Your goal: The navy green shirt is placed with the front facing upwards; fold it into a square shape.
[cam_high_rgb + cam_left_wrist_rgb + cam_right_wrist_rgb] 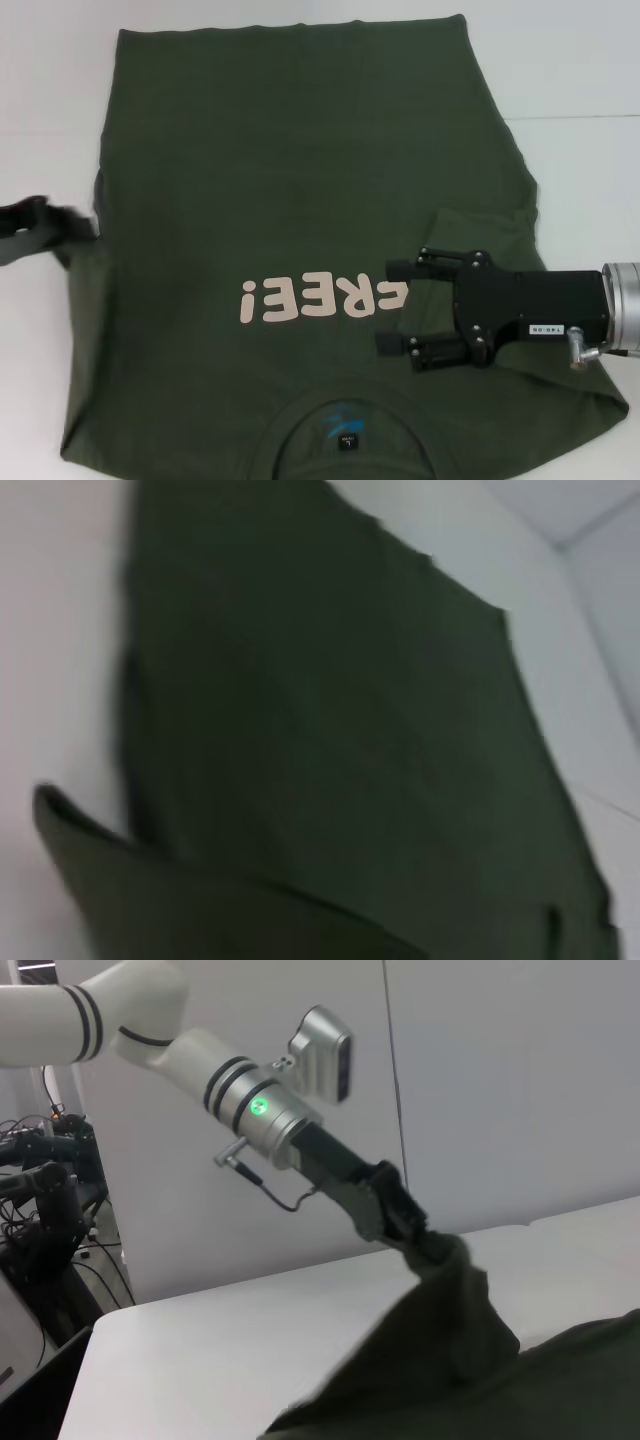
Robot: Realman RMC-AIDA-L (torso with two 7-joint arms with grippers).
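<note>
The left end effector is blurred; the navy green shirt is cut off below.

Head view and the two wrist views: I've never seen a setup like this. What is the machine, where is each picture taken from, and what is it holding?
This is a two-armed robot folding laundry. The head view looks down from a camera on its head: a navy green shirt lies front up on a white table, pink lettering showing. The right gripper hovers over the chest, jaws open, holding nothing. The other pictures come from cameras on the wrists. The right wrist view looks across at the left gripper, jaws shut on a raised bunch of the shirt's edge. The left wrist view shows only cloth and table.
</note>
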